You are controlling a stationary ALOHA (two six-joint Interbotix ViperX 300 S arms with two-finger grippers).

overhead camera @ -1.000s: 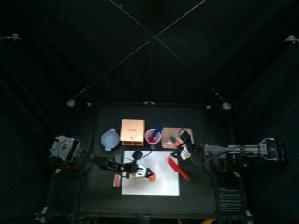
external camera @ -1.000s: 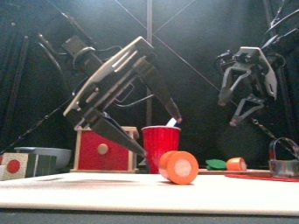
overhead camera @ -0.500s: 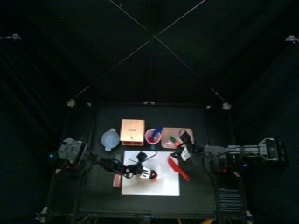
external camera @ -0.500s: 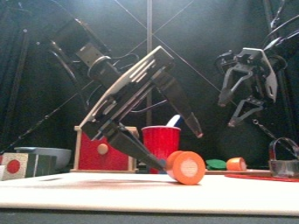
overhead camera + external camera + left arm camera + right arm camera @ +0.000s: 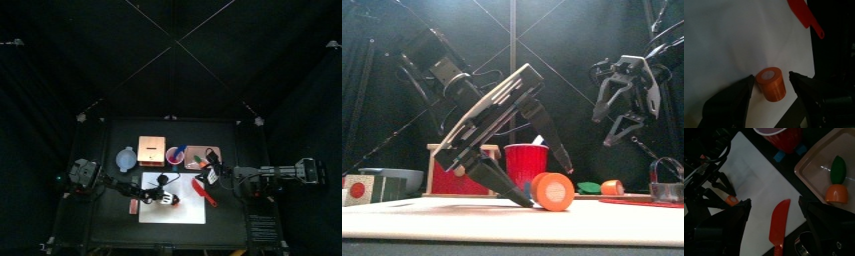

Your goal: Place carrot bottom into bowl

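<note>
The carrot bottom (image 5: 771,84), a short orange chunk, lies on the white cutting board (image 5: 731,45). It also shows in the front view (image 5: 551,190). My left gripper (image 5: 771,78) is open and low over the board, with one jaw on each side of the chunk; I cannot tell whether they touch it. In the front view my left gripper (image 5: 544,188) slants down onto the chunk. The pale bowl (image 5: 127,158) stands left of the tan box (image 5: 151,152), away from the chunk. My right gripper (image 5: 623,132) hangs open and empty above the table's right side.
A red knife (image 5: 779,225) lies on the board's right part. A red cup (image 5: 523,165) stands behind the chunk. A tray (image 5: 817,163) at the right holds a carrot top (image 5: 837,194). A metal pot (image 5: 667,188) stands at the far right.
My left gripper has come down and tilted until its jaws straddle the carrot chunk, which shifted slightly right. The right arm has not moved.
</note>
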